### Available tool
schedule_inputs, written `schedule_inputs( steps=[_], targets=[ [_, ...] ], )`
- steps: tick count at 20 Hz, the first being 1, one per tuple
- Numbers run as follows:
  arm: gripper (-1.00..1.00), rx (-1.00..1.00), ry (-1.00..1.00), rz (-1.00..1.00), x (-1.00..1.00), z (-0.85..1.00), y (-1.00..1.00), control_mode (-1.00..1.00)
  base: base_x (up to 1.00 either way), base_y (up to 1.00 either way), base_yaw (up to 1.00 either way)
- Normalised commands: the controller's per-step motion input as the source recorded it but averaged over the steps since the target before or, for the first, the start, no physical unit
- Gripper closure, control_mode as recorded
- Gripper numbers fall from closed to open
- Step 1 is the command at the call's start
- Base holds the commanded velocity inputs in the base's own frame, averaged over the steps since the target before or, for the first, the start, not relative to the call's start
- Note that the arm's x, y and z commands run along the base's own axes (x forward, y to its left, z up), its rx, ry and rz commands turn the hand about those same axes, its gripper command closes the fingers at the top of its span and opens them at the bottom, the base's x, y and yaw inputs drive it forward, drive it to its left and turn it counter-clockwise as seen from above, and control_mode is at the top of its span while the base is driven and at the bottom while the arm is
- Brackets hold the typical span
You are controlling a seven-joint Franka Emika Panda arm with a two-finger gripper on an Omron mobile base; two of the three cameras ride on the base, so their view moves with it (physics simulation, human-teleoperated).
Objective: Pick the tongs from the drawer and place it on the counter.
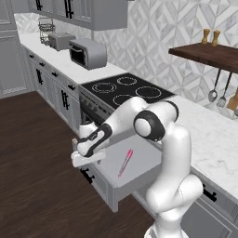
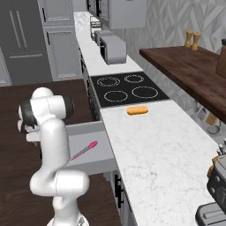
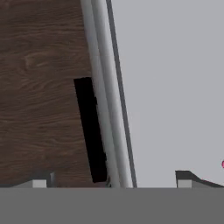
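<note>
Drawer [image 1: 139, 173] pulled out, grey inside; tongs [image 1: 125, 162] lie alone on its floor, pink-red, slanted, well inside from front

We see gripper [image 3: 111, 183] hanging over drawer front edge, fingers [image 3: 187, 177] spread wide, holding nothing; black bar handle [image 3: 91, 129] just beside near finger

Counter [image 2: 159, 150] white marble, right of drawer; hot dog bun [image 2: 137, 110] on it near cooktop [image 2: 126, 90]; dark wood floor [image 1: 37, 186] below

In hand view only small pink tip of tongs at right edge, rest cut off

Drawer [image 1: 139, 173] open, floor bare around tongs [image 1: 125, 162]; nothing overhead.
</note>
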Motion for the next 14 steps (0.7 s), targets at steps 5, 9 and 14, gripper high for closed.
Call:
schedule_inputs(
  steps=[5, 9, 14],
  targets=[
    [-1.00, -0.01, 0.00, -0.21, -0.23, 0.68, -0.39, -1.00, 0.00, 0.00, 0.00],
    [-1.00, 0.00, 0.00, -0.25, 0.00, 0.27, -0.98, -1.00, 0.00, 0.00, 0.00],
    [-1.00, -0.03, 0.07, -0.37, 0.08, 0.00, -0.75, -1.00, 0.00, 0.00, 0.00]
  ],
)
